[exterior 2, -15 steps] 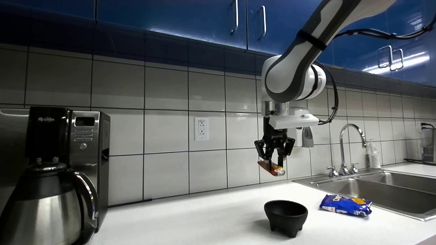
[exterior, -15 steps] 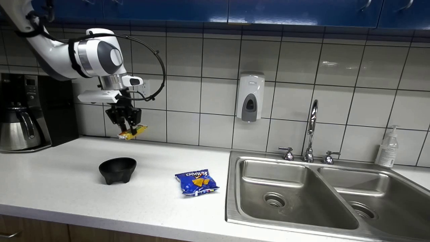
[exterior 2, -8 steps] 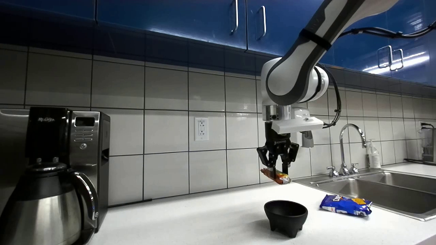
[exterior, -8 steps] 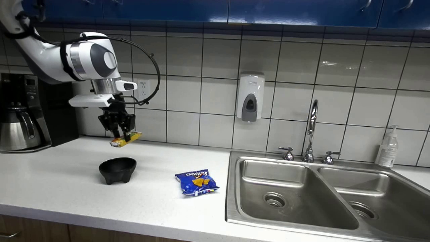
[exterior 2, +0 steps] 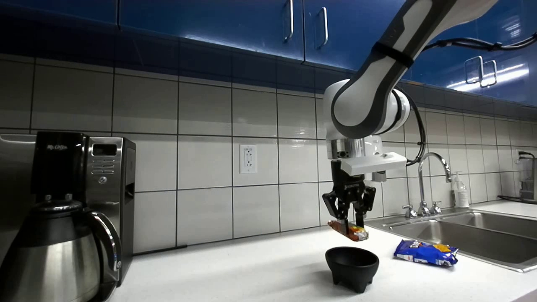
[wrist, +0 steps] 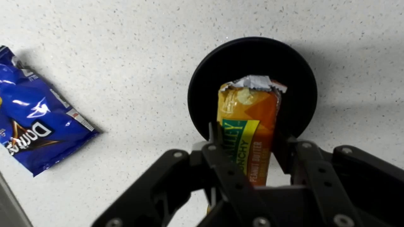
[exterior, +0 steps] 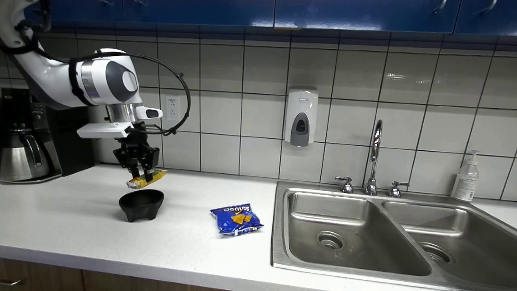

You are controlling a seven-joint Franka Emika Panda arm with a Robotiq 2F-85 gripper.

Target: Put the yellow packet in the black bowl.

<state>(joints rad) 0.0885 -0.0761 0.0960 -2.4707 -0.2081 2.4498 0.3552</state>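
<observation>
The yellow packet (exterior: 139, 183), a long bar wrapper with orange and green print, is held between the fingers of my gripper (exterior: 141, 177). The gripper (exterior 2: 352, 227) is shut on the packet (exterior 2: 357, 233) and holds it above the counter. The black bowl (exterior: 141, 206) stands upright on the counter just below the packet; it also shows in an exterior view (exterior 2: 351, 268). In the wrist view the packet's silver-ended tip (wrist: 244, 105) overlaps the bowl (wrist: 252, 58), and its other end is mostly hidden behind the gripper. The packet appears apart from the bowl.
A blue chip packet (exterior: 237, 220) lies on the counter (exterior: 181, 250) between the bowl and the steel sink (exterior: 278, 234). It also shows in the wrist view (wrist: 41, 116). A coffee maker (exterior 2: 109, 180) stands by the tiled wall (exterior 2: 205, 167).
My gripper has moved down toward the black bowl with the yellow packet held in it. In the exterior views it also shifted slightly sideways. The bowl and blue packet have not moved.
</observation>
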